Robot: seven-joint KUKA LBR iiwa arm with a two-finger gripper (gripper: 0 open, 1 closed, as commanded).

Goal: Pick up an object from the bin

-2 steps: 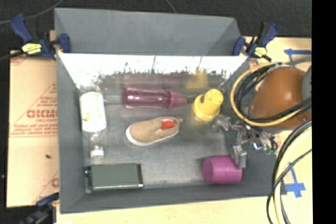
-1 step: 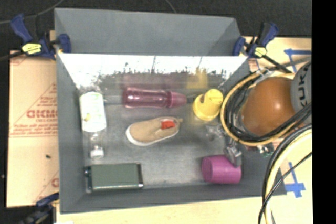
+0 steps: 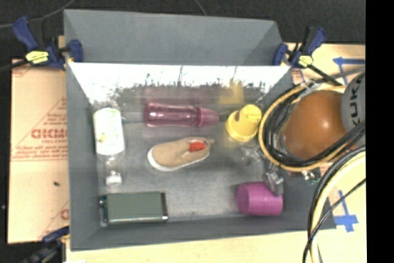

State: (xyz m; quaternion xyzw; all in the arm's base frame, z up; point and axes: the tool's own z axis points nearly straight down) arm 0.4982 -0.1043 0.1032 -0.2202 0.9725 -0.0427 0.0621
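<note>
- Right side of bin (image 3: 172,34): gripper (image 3: 273,180) just above purple cylinder (image 3: 258,199); open or closed, cannot tell.
- Likely approach step; next, straddle the cylinder squarely, then close.

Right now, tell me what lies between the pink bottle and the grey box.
In the camera view, a tan shoe with a red patch lies between the pink bottle and the grey box.
</note>
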